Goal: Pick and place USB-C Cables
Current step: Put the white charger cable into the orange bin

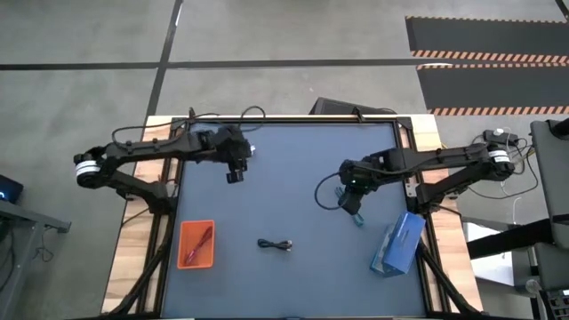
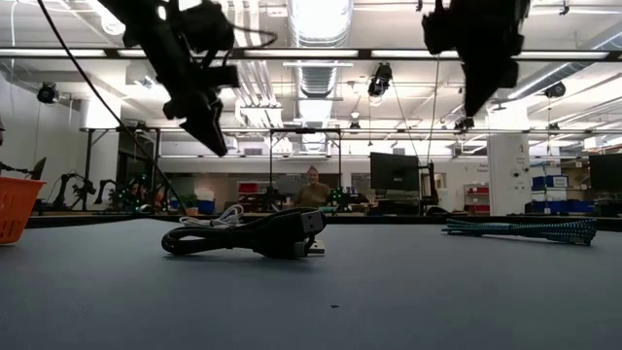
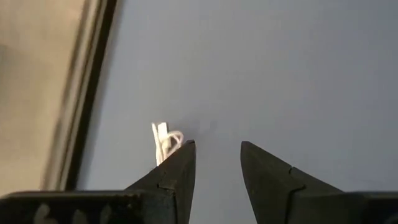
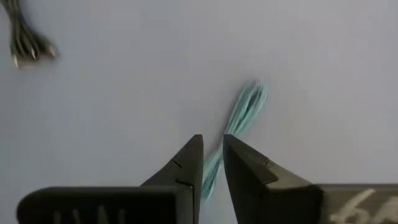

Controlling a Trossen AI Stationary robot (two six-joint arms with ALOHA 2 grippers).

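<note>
A: Surroundings?
B: Flat blue box (image 1: 397,244) near the table's (image 1: 284,191) right edge, tilted. A person (image 2: 311,187) in the room beyond. Nothing lies between either gripper and the cables.

A: Containers?
B: Orange tray (image 1: 196,244), front left; holds the magenta-pink cable (image 1: 197,243), lying lengthwise in it.

A: Cables, axis?
B: Black cable (image 1: 275,244), front centre, bundled, long axis left-right. Teal-blue cable (image 4: 239,124), folded into a long bundle, just below the right gripper. White cable (image 3: 164,140), small bundle beside the left finger; its axis cannot be told.

A: Grippers?
B: Left gripper (image 3: 217,152) above the table's back left, jaws spread, empty. Right gripper (image 4: 212,149) over right centre, jaws nearly together, a narrow gap, nothing pinched.
</note>
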